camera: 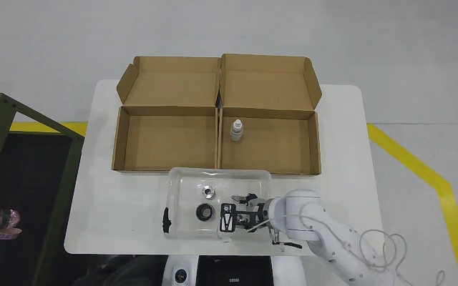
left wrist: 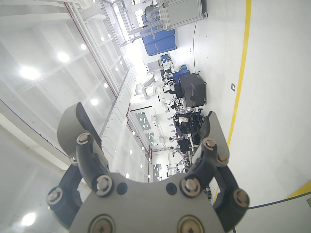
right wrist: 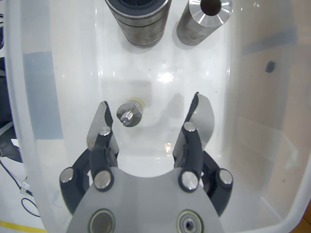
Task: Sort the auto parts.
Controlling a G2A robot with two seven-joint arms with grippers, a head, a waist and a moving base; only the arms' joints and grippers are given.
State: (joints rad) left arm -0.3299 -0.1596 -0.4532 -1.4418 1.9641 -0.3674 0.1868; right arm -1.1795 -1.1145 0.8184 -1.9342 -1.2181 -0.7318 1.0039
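Observation:
A clear plastic bin (camera: 174, 187) at the table's front holds the loose parts. My right gripper (right wrist: 150, 103) hangs open inside the bin (right wrist: 21, 93). A small silver stud-like part (right wrist: 128, 116) stands upright on the bin floor between its fingers, close to one fingertip (right wrist: 108, 115). Beyond the fingertips stand a large dark linear bearing (right wrist: 138, 10) and a steel sleeve (right wrist: 204, 15). From above, the right gripper (camera: 237, 209) sits just right of the bearing (camera: 205, 211) and sleeve (camera: 207, 191). My left gripper (left wrist: 145, 112) is open with nothing in it, pointing up into the room.
Two open cardboard boxes stand side by side behind the bin: the left box (camera: 129, 139) has nothing in it, and the right box (camera: 313, 139) holds one white bottle-shaped part (camera: 237, 130). Bare white table (camera: 343, 179) lies right of the bin.

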